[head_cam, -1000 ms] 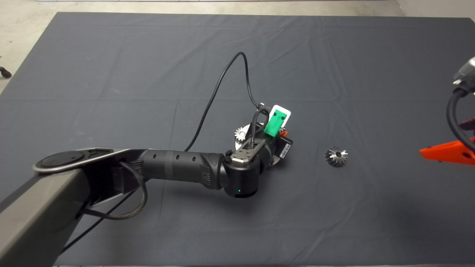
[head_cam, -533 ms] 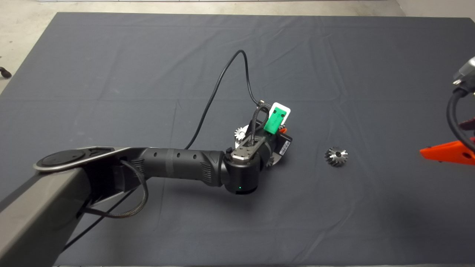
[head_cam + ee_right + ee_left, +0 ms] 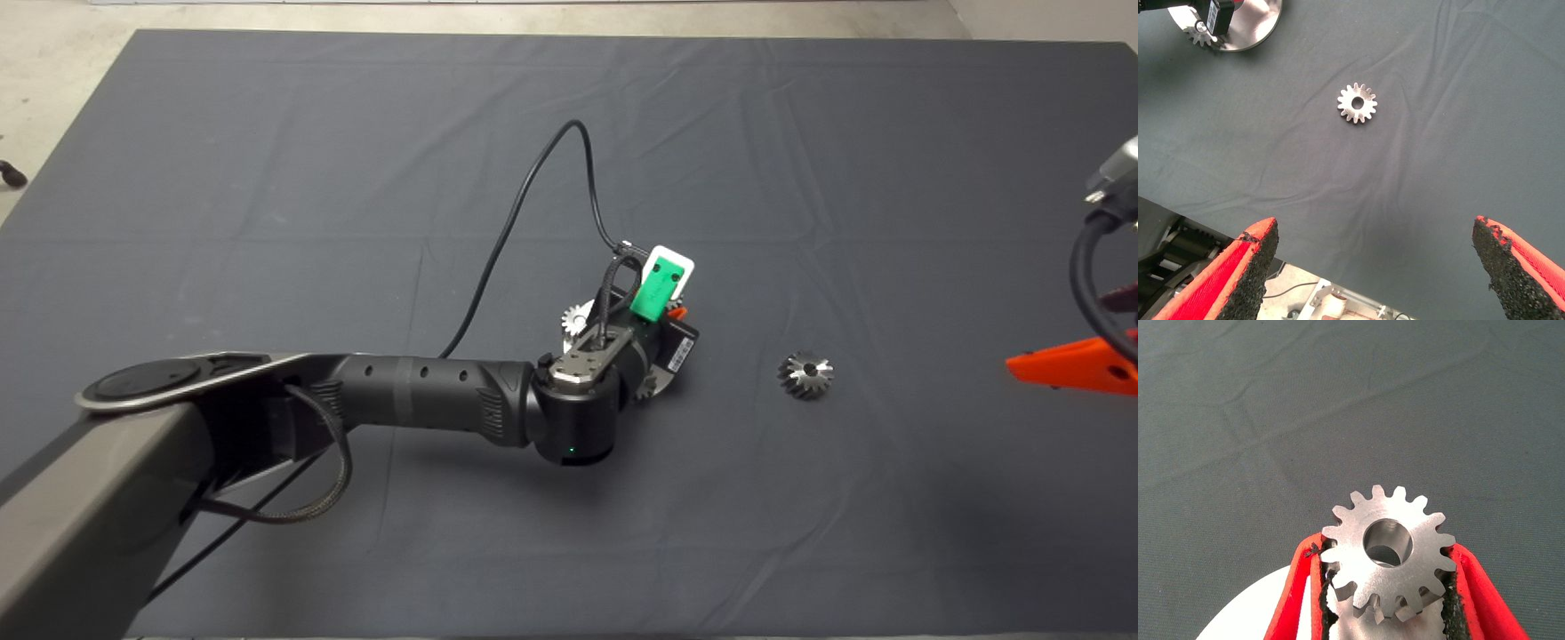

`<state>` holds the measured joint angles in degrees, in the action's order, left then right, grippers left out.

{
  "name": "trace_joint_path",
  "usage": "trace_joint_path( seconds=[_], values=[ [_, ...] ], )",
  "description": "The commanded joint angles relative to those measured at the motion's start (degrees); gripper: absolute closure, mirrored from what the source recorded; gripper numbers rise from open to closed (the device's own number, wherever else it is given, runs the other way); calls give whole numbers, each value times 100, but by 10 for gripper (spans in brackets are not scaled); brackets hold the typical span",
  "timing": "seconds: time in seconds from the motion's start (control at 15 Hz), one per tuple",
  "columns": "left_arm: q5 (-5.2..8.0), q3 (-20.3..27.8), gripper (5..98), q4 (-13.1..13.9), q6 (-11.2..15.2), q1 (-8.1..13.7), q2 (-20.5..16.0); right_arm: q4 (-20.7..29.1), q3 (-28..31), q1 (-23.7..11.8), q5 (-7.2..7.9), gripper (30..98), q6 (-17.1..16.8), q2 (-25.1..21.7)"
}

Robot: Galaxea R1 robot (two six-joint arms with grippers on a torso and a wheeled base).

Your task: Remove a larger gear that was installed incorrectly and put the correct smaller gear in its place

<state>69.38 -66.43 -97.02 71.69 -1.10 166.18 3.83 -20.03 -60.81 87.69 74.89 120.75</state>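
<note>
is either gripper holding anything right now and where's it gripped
The left gripper holds the smaller gear, pads pinching its toothed rim on opposite sides. The right gripper is open, empty.

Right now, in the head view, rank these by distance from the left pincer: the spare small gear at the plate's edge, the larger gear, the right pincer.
From the left pincer:
1. Spare small gear, just to its left.
2. Larger gear, farther off to its right.
3. Right pincer, at the far right edge.

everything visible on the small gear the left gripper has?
The smaller gear is bright silver metal, a spur gear with short straight teeth and a round centre bore. The left gripper is shut on it, black pads against its toothed rim on both sides. It sits over a white disc near mid-mat.
</note>
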Motion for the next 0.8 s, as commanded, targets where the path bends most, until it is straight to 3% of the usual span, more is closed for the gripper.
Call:
trace_joint_path(
  seconds=[0.0, 0.47, 0.73],
  values=[
    [138, 44, 743, 17, -24, -31, -90, 153, 36, -90, 143, 512, 26, -12],
    [138, 65, 743, 17, -24, -39, -137, 153, 36, -90, 135, 512, 26, -38],
    [138, 360, 743, 17, -33, -31, -292, 153, 36, -90, 135, 512, 26, -38]
  ],
)
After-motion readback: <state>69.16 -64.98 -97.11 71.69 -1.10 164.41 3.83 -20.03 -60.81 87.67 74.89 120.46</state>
